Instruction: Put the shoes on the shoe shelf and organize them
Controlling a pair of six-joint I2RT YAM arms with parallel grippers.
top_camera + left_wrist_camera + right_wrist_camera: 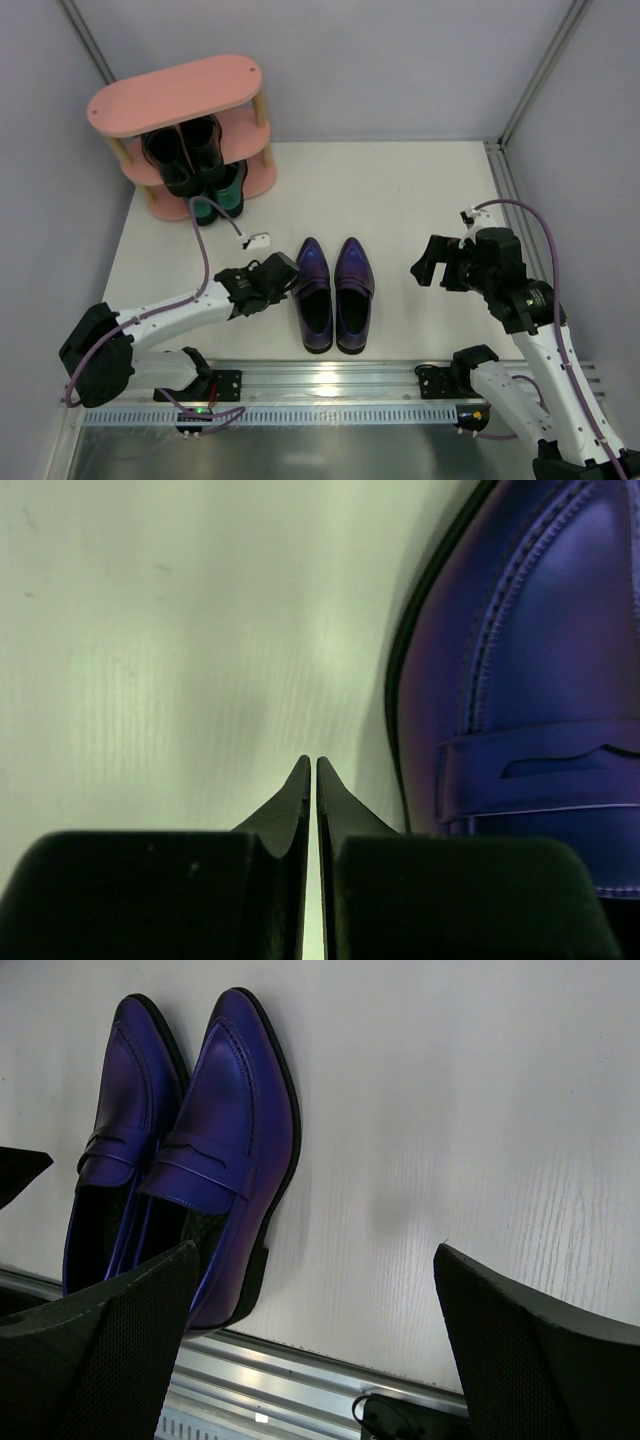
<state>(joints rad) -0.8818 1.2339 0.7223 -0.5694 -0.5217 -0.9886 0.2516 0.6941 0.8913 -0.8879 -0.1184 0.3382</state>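
Purple shoes (352, 280) lie parallel, toes pointing away.

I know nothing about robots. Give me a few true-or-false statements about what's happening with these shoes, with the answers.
1. The glossy purple pointed loafers stand side by side on the white table. True.
2. The left gripper is clamped on a purple loafer. False: it is shut on nothing, beside the shoe.
3. The right gripper is open and empty. True.
4. The glossy black loafers sit on the top board of the pink oval-board shelf. False: they sit under it, on a lower board.
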